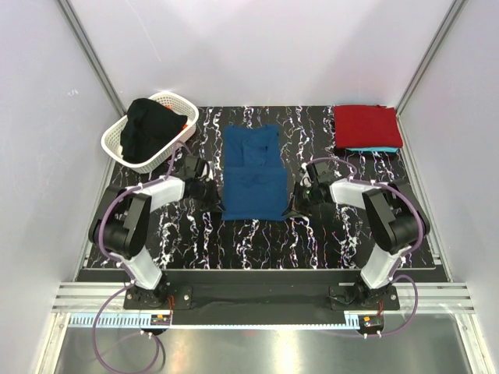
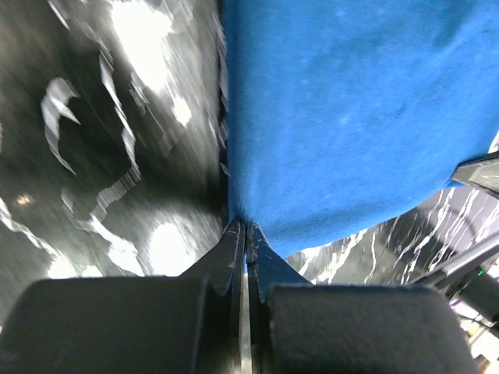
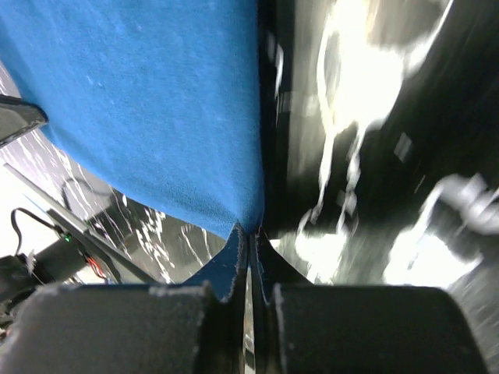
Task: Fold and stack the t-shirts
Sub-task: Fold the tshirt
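I have both sets of jaws shut tight on the blue t-shirt [image 1: 251, 173], one at each side of its near half. In the left wrist view the left jaws are pressed together with only a hairline between the fingertips [image 2: 261, 253]. A corner of the blue t-shirt [image 2: 351, 117] is pinched right at their tips, and the cloth spreads up and away to their right. The right wrist view mirrors this: the right jaws are closed on a corner of the blue t-shirt [image 3: 140, 101], with the fingertips [image 3: 269, 261] nearly meeting and the fabric fanning out to their left. From above, the shirt lies on the marbled black bench [image 1: 257, 241] between the two sets of jaws. Its nearer part is doubled over and its farther part stretches away beyond them. The left arm [image 1: 129, 222] and right arm [image 1: 390, 218] both reach inward to its edges. Well beyond the right jaws, at the far corner, a folded red t-shirt [image 1: 366, 125] sits on top of a turquoise t-shirt [image 1: 374, 149], of which only the near edge shows. Beyond the left jaws and off to their outer side, a white lattice basket [image 1: 117, 144] holds a dark garment [image 1: 152, 125].
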